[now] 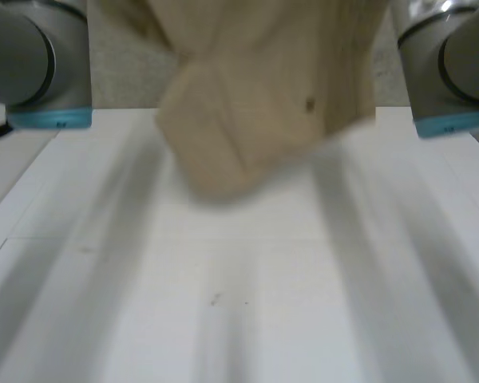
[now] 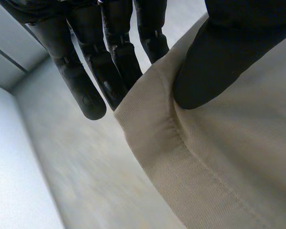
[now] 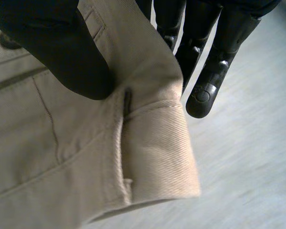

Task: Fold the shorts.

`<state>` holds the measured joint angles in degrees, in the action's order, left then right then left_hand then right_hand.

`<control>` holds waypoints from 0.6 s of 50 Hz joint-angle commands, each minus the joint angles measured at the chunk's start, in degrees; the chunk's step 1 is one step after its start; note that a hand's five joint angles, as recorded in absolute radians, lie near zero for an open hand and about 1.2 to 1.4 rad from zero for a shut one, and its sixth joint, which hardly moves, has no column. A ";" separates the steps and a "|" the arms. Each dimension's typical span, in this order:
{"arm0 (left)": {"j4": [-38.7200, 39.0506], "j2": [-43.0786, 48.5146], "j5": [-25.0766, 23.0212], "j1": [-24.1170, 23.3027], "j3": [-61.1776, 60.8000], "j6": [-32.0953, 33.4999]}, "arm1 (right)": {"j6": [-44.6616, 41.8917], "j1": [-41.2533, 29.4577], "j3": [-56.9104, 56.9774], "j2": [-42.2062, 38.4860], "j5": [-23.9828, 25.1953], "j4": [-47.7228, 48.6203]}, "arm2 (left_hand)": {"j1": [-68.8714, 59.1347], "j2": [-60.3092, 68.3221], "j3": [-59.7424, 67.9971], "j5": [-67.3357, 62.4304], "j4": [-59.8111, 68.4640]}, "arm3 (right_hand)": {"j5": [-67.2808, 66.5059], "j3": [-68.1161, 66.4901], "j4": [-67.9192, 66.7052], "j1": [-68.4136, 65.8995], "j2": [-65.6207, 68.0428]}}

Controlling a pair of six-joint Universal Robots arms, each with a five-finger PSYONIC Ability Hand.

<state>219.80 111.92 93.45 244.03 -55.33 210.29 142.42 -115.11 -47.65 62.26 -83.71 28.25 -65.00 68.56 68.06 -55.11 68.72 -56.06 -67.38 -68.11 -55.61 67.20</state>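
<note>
Head view: shorts (image 1: 263,96) held clear of the table (image 1: 239,319)

One stitched edge is pinched by the left hand (image 2: 224,57), another by the right hand (image 3: 62,52), presumably so that the cloth hangs straight before laying.

Pair of shorts (image 1: 263,104), beige: one. White surface (image 1: 239,303): one. Grey arms: two, namely one left arm (image 1: 24,56) and one right arm (image 1: 463,56). Light-blue caps: two, one per arm, namely left cap (image 1: 52,118) and right cap (image 1: 455,124). Black hands: two, namely one left hand (image 2: 229,57) and one right hand (image 3: 62,52). Dark spot (image 1: 309,104) on the shorts: one.
</note>
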 commanded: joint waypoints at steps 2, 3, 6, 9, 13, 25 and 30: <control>5.56 -1.88 0.59 -2.07 -5.75 0.03 | 4.71 0.68 -4.20 3.31 -0.13 8.14 | -15.00 11.44 11.94 -14.89 11.28 | -13.94 -12.62 -11.89 -24.39 12.80; 5.21 -2.15 0.76 -2.16 -6.89 0.12 | 4.89 0.68 -5.42 3.31 -0.13 5.52 | -15.00 11.44 11.94 -14.89 11.28 | -13.94 -12.62 -11.89 -24.39 12.80; 3.62 -3.55 1.64 -1.63 -12.51 0.03 | 4.89 0.50 -8.58 3.05 0.13 -0.37 | -15.00 11.44 11.94 -14.89 11.28 | -13.94 -12.62 -11.89 -24.39 12.80; 2.22 -3.64 2.00 -1.46 -18.92 -0.06 | 4.80 0.50 -10.87 2.17 0.13 -5.47 | -15.00 11.44 11.94 -14.89 11.28 | -13.94 -12.62 -11.89 -24.39 12.80; 0.98 -3.03 2.00 -1.63 -27.97 0.03 | 4.45 0.41 -14.74 -2.48 0.57 -13.04 | -15.00 11.44 11.94 -14.89 11.28 | -13.94 -12.62 -11.89 -24.39 12.80; -7.09 7.08 3.31 -5.94 -43.90 1.26 | 0.67 0.41 -21.51 -14.10 0.13 -27.80 | -15.00 11.44 11.94 -14.89 11.28 | -13.94 -12.62 -11.89 -24.39 12.80; -21.74 3.75 8.13 -6.64 -46.62 1.88 | 0.41 0.76 -25.38 -10.67 0.57 -33.61 | -15.00 11.44 11.94 -14.89 11.28 | -13.94 -12.62 -11.89 -24.39 12.80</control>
<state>212.57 118.47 96.92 238.68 -99.35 211.47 143.57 -114.79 -69.16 48.24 -83.48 0.89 -65.00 68.56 68.06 -55.10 68.74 -56.50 -67.38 -68.13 -55.63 67.20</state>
